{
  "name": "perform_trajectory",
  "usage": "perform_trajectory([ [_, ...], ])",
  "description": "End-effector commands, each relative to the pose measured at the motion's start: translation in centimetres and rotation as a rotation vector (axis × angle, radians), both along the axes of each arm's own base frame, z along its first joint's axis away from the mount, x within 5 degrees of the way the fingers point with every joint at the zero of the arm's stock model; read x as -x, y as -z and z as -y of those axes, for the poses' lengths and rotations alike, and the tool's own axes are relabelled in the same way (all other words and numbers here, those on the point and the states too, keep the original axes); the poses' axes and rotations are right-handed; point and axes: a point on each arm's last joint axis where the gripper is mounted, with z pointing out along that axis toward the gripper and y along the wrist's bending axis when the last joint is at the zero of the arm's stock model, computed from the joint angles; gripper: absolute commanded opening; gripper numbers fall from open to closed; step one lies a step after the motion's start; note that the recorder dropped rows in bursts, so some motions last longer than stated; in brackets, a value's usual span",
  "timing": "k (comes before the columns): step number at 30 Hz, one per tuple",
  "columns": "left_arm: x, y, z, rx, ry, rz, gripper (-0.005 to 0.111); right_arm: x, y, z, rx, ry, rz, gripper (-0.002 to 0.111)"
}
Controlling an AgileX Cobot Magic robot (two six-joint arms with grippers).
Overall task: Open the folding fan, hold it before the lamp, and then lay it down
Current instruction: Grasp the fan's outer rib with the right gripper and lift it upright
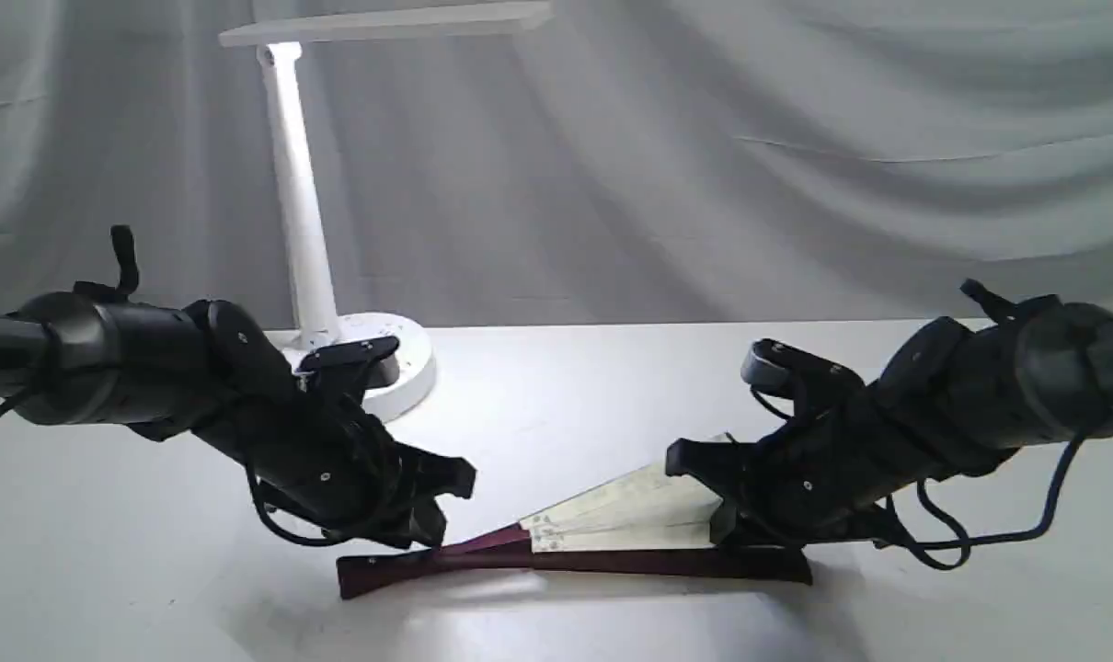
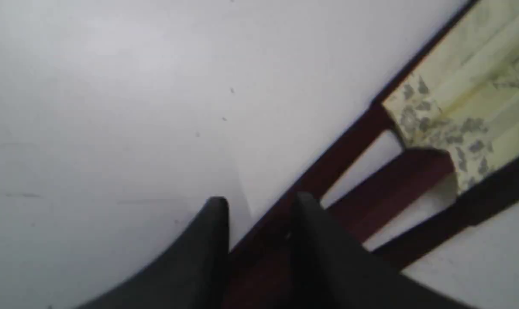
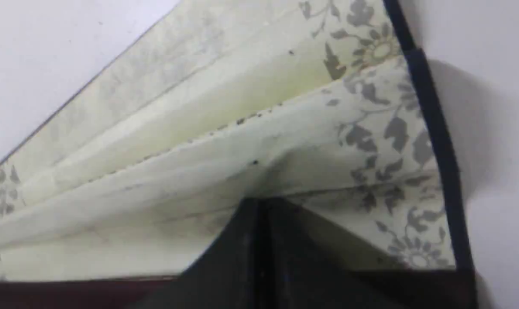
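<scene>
Lower centre, left gripper (image 1: 437, 511) clamped the folding fan (image 1: 612, 517) near its pivot as anchor; right gripper (image 1: 705, 496), shut tight, pressed the leaf, seemingly spreading it.

Partly opened cream-and-maroon folding fan (image 1: 612, 517) lies flat; white lamp (image 1: 297, 202) stands upright well behind it.

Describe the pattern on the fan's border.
Grey flowers and leaves on the cream fan; clearest in the right wrist view.
</scene>
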Motion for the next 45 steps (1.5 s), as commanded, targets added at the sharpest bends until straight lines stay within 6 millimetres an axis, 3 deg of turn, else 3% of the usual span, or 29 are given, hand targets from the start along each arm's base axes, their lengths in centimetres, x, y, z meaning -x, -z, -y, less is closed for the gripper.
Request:
perform_trajectory([
  [1,0.5,0.0,0.2,0.011,0.029,-0.046,0.025,-1.4,0.1,-0.2,0.002,-0.007,0.028,0.000],
  [13,1.4,-0.8,1.7,0.200,-0.030,-0.195,0.025,-5.2,0.7,-0.6,-0.028,0.006,0.077,0.000],
  [27,2.7,-0.7,4.5,0.195,0.079,-0.182,0.025,-9.2,-0.4,-1.2,-0.086,0.021,0.153,0.000],
  [33,2.7,-0.7,4.5,0.195,0.081,-0.181,0.025,-9.0,-1.6,-1.1,-0.056,-0.038,0.155,0.000],
  [38,2.5,-1.1,3.9,0.175,0.079,-0.157,0.025,-8.4,-4.0,-1.1,-0.008,-0.116,0.164,0.000],
  [45,1.3,-3.6,0.4,0.168,0.017,-0.116,0.025,-6.6,-8.0,-1.7,-0.067,-0.197,0.086,0.000],
])
